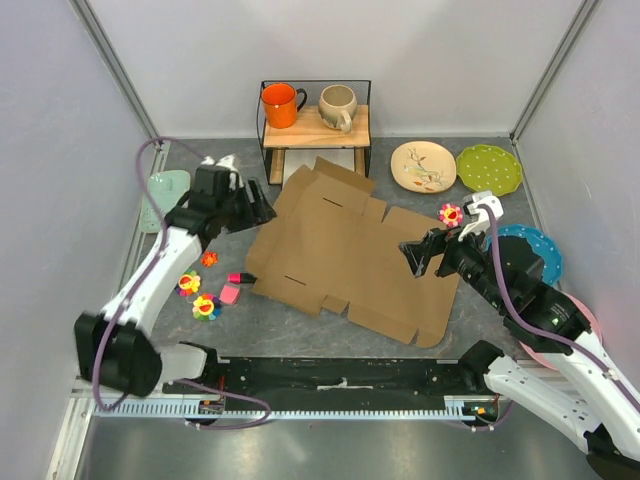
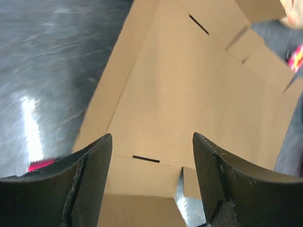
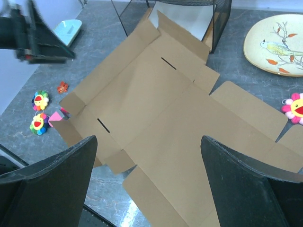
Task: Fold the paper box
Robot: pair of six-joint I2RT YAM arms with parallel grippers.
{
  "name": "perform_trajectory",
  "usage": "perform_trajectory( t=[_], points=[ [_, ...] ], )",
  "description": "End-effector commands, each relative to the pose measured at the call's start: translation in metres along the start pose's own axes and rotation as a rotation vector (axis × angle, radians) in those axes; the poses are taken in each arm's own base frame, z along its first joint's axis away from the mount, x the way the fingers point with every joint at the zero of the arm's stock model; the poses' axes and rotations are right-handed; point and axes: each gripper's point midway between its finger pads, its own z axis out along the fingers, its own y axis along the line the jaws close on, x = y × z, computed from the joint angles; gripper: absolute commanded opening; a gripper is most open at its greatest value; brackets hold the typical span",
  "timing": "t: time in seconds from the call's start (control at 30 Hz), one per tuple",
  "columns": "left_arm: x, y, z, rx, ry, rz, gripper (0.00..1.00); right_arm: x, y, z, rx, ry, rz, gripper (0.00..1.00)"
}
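**Two open grippers over a flat cardboard sheet**

One large brown sheet, the paper box (image 1: 350,255), lies unfolded in the middle of the table (image 1: 300,325). Its panels are spread out and its flaps point outward. The far corner reaches the foot of the wire rack (image 1: 315,130), and the near flaps end just short of the arm bases. Two short slits show in the main panel, one toward the rack and one toward the left edge. None of the walls stands up yet, so the folding looks barely begun.

The left gripper (image 1: 258,212) hangs at the sheet's left edge with its jaws wide apart and nothing between them. The right gripper (image 1: 412,255) hovers above the right-hand panels, also spread and empty.

Judging by its look, the cardboard is light and thin. It should be stiff across each panel and bend easily only along the scored creases. It will likely slide on the smooth table when pushed from one side, so one arm may need to pin a panel while the other lifts.

The best hold seems to be a free flap edge. In the left wrist view, the long left side strip appears to be tilted up slightly. That could give fingers a way under.

Around the sheet sit four plates (image 1: 423,166) beyond the right side and small flower toys (image 1: 205,306) to the left.
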Motion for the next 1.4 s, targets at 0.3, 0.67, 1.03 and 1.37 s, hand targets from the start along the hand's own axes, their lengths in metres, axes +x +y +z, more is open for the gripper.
perform_trajectory(
  t=[0.3, 0.67, 1.03, 1.37],
  points=[
    [0.114, 0.038, -0.09, 0.014, -0.31, -0.935, 0.9, 0.027, 0.008, 0.025, -0.045, 0.05, 0.033, 0.98],
    [0.171, 0.019, -0.056, 0.011, -0.124, -0.891, 0.92, 0.038, 0.021, 0.046, -0.088, 0.09, 0.086, 0.98],
    [0.196, -0.004, -0.008, -0.055, -0.06, -0.787, 0.9, 0.04, 0.013, 0.041, -0.053, 0.097, 0.076, 0.98],
    [0.188, 0.005, -0.002, -0.091, -0.121, -0.77, 0.3, 0.039, 0.01, 0.04, -0.042, 0.097, 0.051, 0.98]
  ],
)
